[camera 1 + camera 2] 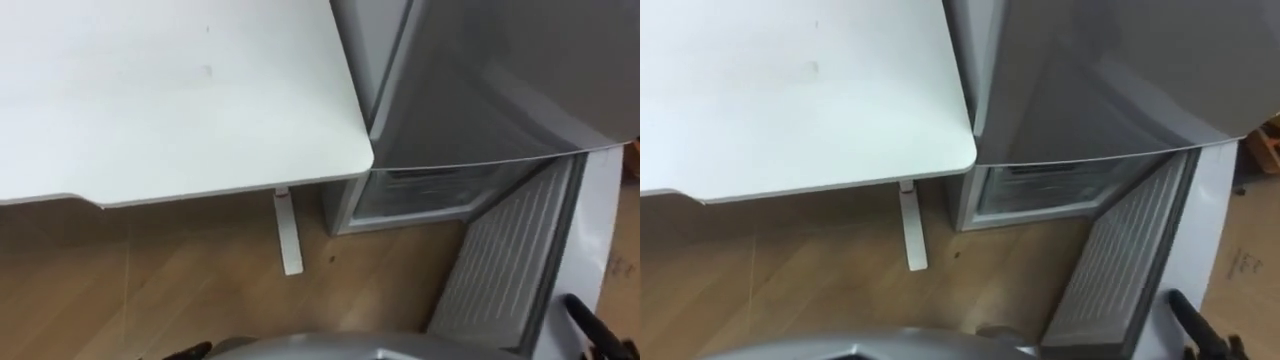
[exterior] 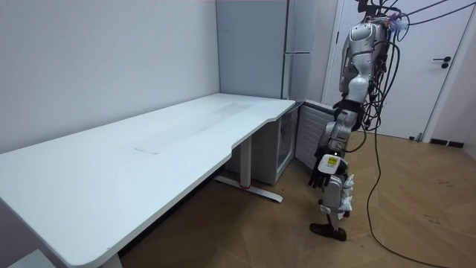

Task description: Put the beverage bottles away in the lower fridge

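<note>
Lower fridge door (image 1: 500, 270) open beside table (image 1: 180, 100)

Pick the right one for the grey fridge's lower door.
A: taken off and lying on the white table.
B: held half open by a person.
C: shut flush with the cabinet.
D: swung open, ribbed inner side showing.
D: the grey fridge's lower door stands swung wide with its ribbed pale inner side in sight, and the lower compartment lies exposed next to the white round-cornered table.
</note>
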{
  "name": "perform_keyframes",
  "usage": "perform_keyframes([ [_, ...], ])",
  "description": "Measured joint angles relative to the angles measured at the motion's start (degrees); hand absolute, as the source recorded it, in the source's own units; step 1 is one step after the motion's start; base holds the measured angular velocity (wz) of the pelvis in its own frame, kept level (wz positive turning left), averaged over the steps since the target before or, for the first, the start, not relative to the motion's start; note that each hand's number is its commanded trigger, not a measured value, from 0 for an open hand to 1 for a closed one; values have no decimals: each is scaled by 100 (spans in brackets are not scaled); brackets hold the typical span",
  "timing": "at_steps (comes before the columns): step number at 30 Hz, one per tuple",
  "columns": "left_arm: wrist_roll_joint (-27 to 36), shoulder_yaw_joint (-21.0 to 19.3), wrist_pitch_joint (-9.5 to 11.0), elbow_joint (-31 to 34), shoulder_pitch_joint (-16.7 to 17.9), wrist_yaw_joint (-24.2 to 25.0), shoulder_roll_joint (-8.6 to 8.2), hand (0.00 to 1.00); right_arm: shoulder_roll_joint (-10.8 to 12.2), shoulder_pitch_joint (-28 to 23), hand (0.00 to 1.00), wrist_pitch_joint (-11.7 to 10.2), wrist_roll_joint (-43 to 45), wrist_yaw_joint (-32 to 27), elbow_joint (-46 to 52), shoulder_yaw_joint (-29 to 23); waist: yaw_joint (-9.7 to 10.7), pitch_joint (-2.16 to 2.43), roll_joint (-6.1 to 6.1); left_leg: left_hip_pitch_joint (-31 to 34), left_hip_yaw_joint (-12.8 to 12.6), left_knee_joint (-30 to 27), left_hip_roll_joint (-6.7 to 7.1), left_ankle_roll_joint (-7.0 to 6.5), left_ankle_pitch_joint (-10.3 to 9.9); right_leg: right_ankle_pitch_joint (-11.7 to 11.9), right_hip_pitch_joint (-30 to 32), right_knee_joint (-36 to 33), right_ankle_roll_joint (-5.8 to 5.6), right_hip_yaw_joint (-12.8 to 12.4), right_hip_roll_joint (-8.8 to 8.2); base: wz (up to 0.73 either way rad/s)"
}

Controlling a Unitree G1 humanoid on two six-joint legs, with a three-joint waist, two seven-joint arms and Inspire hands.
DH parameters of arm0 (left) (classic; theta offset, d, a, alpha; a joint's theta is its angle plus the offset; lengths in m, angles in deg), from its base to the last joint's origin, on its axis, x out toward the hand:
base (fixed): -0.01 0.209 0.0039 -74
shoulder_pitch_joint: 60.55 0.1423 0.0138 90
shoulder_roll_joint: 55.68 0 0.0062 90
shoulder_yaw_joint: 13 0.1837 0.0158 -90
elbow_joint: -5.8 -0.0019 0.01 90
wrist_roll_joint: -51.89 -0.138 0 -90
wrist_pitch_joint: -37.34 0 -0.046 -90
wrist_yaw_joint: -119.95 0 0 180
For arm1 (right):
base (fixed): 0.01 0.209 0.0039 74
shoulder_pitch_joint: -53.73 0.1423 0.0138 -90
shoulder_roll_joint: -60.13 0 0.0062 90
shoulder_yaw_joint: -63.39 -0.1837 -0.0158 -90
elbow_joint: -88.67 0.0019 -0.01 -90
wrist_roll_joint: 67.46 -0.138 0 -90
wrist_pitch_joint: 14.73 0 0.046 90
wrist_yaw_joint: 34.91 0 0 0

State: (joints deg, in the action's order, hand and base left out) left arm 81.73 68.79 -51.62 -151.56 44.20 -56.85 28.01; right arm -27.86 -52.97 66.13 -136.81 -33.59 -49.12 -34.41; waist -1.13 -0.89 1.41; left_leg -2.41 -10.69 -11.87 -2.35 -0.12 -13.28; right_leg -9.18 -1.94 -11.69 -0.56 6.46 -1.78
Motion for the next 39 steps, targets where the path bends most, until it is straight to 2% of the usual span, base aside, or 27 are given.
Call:
perform_keyframes([
  [2,0,59,0,-8,26,14,-15,0,77,96,0,5,-253,283,97,298,-119,6,-83,4,29,1,7,-22,25,0,-8,8,0,22,3,10],
  [4,1,73,0,-9,64,21,-73,0,88,225,0,85,-623,668,253,625,-227,-10,-121,5,37,7,22,-16,32,-1,-9,13,0,63,6,7],
  [6,2,73,3,20,61,33,-185,0,98,324,0,210,-1017,1146,614,1013,-397,14,-196,48,89,12,39,-9,67,-9,-28,89,7,166,-9,14],
  [7,4,81,2,37,69,35,-204,0,106,340,0,260,-1075,1261,738,1125,-406,21,-207,64,136,10,46,-6,72,-10,-37,118,8,189,-8,32],
  [8,10,145,2,70,86,35,-215,0,150,385,0,383,-1138,1530,956,1333,-420,24,-204,70,202,-4,59,1,90,-34,-52,131,12,252,-10,36],
  [9,30,169,2,92,105,35,-220,0,316,264,0,414,-1309,1642,1175,1371,-482,27,-163,65,276,-31,64,12,111,-46,-50,132,14,308,-12,31],
  [10,64,169,2,91,134,35,-225,0,388,195,0,423,-1359,1716,1174,1316,-522,36,-160,66,290,-47,61,14,109,-59,-60,130,26,318,-11,13],
  [12,189,165,-36,84,173,34,-247,0,381,148,0,692,-1360,1981,1178,1330,-545,30,-112,70,314,-84,52,17,107,-69,-105,114,32,325,-10,0],
  [14,213,166,-37,94,165,34,-251,0,408,152,0,741,-1389,2037,1183,1302,-566,31,-110,75,326,-82,58,17,105,-69,-127,106,31,335,-15,2],
  [16,219,171,-58,95,138,32,-256,0,409,172,0,797,-1388,2066,1185,1285,-564,33,-126,71,320,-81,61,15,100,-69,-131,97,31,323,-18,0],
  [17,228,175,-68,91,103,32,-253,0,416,187,0,806,-1384,2070,1185,1292,-565,15,-163,69,328,-75,60,10,94,-68,-135,91,32,324,-14,0],
  [22,444,299,-82,92,93,24,-253,0,412,197,0,924,-1296,2222,1186,1341,-562,24,-178,84,331,-83,58,11,88,-71,-141,107,32,332,-9,0],
  [26,452,416,-83,97,146,24,-222,0,375,178,0,922,-1296,2261,1146,1394,-525,34,-157,78,367,-100,70,10,89,-70,-184,140,32,399,-19,6],
  [28,451,409,-83,109,135,28,-210,0,377,149,0,923,-1282,2337,1066,1393,-484,54,-131,74,434,-99,81,11,89,-70,-213,208,31,459,-22,17],
  [30,453,385,-82,108,82,26,-204,0,370,221,0,959,-1147,2506,664,1345,-431,70,-114,64,481,-89,91,12,90,-75,-263,214,24,482,-21,12],
  [32,452,383,-74,105,38,25,-209,0,373,268,0,987,-1111,2513,460,1322,-420,66,-115,32,496,-88,94,12,90,-77,-300,217,20,501,-28,6],
  [39,448,269,-45,110,-6,7,-193,0,331,403,0,1044,5,2736,-366,1271,-358,46,-43,-37,604,-32,112,15,80,-84,-453,302,9,583,-33,6],
])
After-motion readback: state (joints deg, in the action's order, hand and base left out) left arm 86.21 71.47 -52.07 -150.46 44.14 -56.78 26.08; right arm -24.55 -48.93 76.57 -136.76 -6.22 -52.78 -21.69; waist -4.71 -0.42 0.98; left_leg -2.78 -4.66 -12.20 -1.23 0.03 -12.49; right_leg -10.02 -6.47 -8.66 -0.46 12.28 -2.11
